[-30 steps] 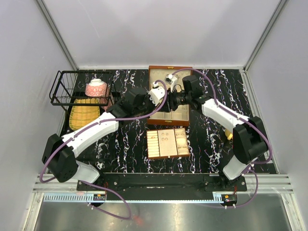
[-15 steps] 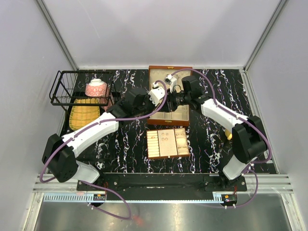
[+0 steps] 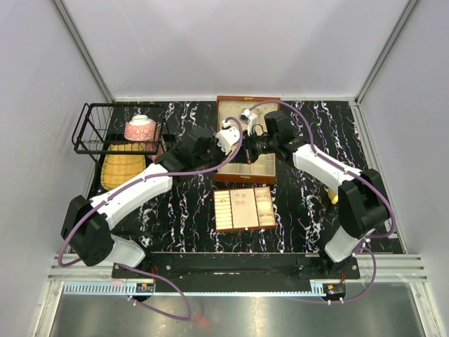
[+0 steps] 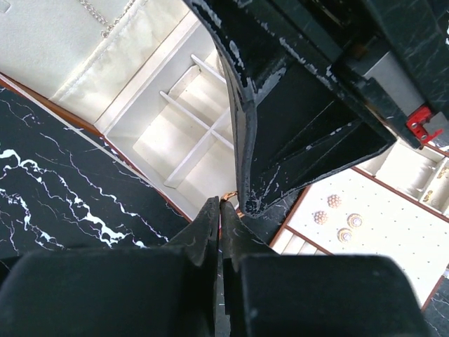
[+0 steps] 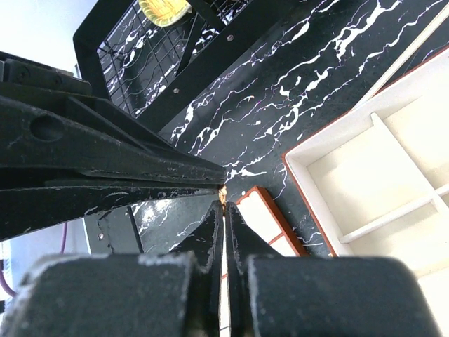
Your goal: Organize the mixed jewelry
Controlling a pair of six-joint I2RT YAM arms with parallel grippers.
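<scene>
Small gold piece (image 4: 230,199): held in the air over the near edge of the open jewellery box (image 4: 175,140), where both grippers' tips meet.

Vs. 1.0 s ago: both arms in almost the same pose, any shift is slight.

Orientation: reads as a tiny loop. It is too small to give a long axis or heading.

Left gripper (image 4: 219,210): jaws closed, tips at the piece. Right gripper (image 5: 223,210): jaws closed, tips at the piece from the opposite side. Cannot tell which one actually pinches it.

Top view: the wrists hide the piece.

Fine chain (image 4: 105,17) lies in the lid, cut off by the frame. Stud earrings (image 4: 335,200) sit in the tray insert (image 3: 224,210) on the counter (image 3: 182,210).
</scene>
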